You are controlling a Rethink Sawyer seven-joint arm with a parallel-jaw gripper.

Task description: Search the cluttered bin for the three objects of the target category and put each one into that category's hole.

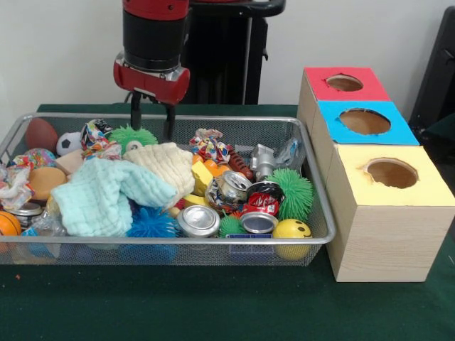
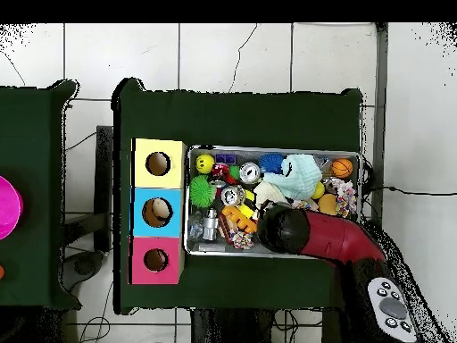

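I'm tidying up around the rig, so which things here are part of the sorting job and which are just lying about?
Part of the job:
- the open pincer
- the wire bin and its clutter: cans, spiky balls, cloths
- the box with red, blue and yellow holes

Just lying about:
- the neighbouring table
- the pink round object on it

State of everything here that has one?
hand: open, empty, above the bin's far side
bin: full of clutter
yellow box: upright, hole looks empty
blue box: upright, something pale in its hole
red box: upright
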